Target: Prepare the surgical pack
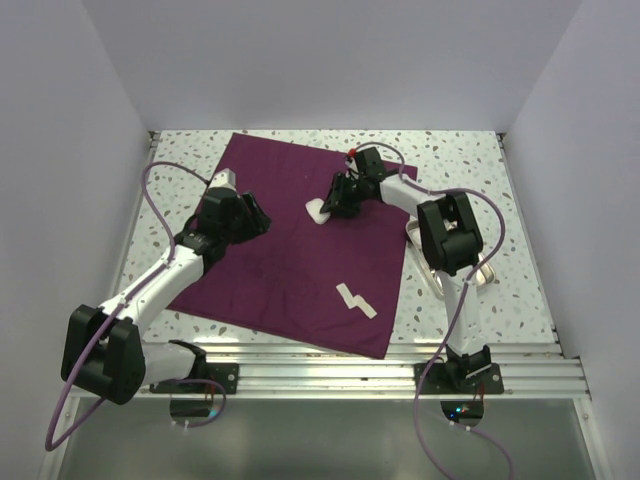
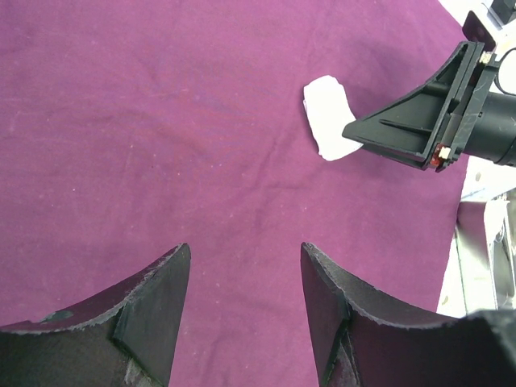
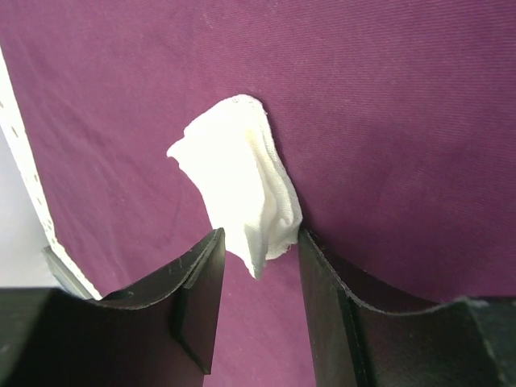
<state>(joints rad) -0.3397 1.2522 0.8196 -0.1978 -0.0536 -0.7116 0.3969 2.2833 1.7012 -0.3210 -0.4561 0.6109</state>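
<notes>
Two grippers are hanging over the purple cloth (image 1: 290, 260), which is lying spread open and flat on the speckled table (image 1: 450, 160) – unfolded, one corner pointing toward the arm bases. The right gripper (image 3: 260, 242) is reaching down over the cloth's far middle, its jaws standing apart around the narrow end of a crumpled gauze square (image 3: 242, 177). The gauze is resting on the cloth and brushing the inner faces of the fingers; whether they are pinching it, I cannot tell. The left gripper (image 2: 246, 258) is hovering over the cloth's left part, jaws wide apart and holding nothing. Near the cloth's near right corner, thin white strips (image 1: 356, 300) are lying on the fabric – a zigzag shape. Just off the cloth's right edge a metal tray (image 1: 487, 277) is sitting, partly hidden under the right arm.
</notes>
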